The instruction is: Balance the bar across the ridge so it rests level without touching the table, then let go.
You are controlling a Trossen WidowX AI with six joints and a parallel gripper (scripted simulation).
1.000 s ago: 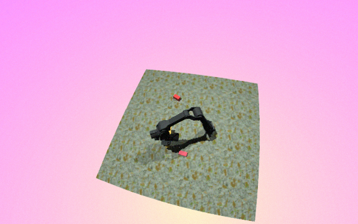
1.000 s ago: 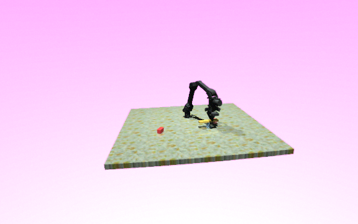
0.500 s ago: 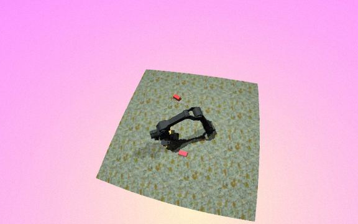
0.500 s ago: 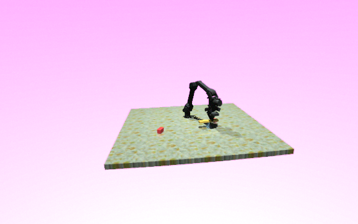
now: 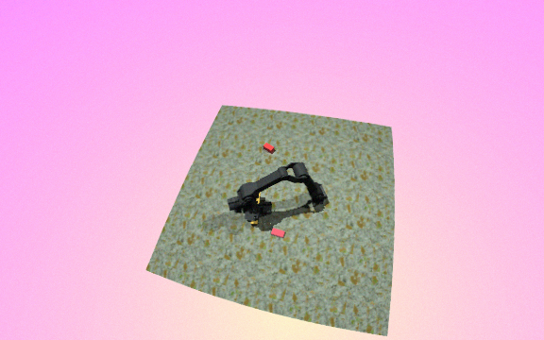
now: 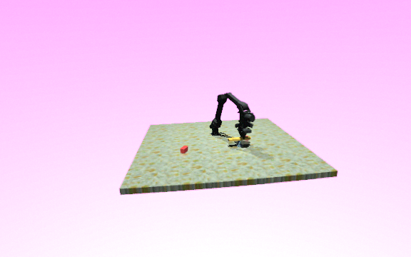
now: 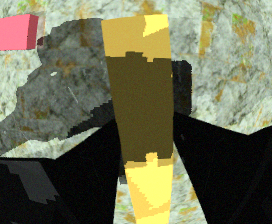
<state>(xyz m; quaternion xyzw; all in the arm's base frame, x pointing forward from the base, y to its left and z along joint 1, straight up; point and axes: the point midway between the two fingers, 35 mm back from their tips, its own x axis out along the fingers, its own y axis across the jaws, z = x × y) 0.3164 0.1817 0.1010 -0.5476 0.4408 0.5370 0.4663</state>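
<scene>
One smooth, straight-edged yellow bar [image 5: 254, 222] [image 6: 233, 139] [image 7: 141, 105], centre-right in the exterior view, is pinched in the partly closed gripper [image 6: 242, 138] [image 7: 144, 121].

The robot's body is a slender, jointed black arm [image 5: 268, 180] [image 6: 220, 110] with matte, straight links and chunky, rounded joint housings. Its black gripper [image 5: 256, 208] [image 6: 242, 138] [image 7: 144, 121] has broad, angular fingers with sloping edges; a greyish patch shows on one in the wrist view.
</scene>
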